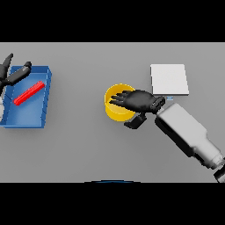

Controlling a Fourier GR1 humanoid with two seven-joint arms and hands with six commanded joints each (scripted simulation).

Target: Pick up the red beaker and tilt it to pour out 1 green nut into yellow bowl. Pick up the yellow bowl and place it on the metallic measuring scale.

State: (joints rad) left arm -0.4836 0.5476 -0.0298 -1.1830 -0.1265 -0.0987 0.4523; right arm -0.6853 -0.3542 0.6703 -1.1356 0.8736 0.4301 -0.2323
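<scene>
At centre frame, the robot's right hand (138, 102) lies over the yellow bowl (115, 111), its fingers stretched out straight across the bowl's opening and its thumb hanging just below the rim on the lower right, grasping nothing. The bowl stands on the grey table (88, 149), a little left of the metallic measuring scale (169, 79) at the upper right. At the far left, the left hand (13, 74) rests with relaxed, spread fingers on the upper corner of a blue tray (44, 101), where a red, rod-like object (29, 92) lies slantwise inside.
</scene>
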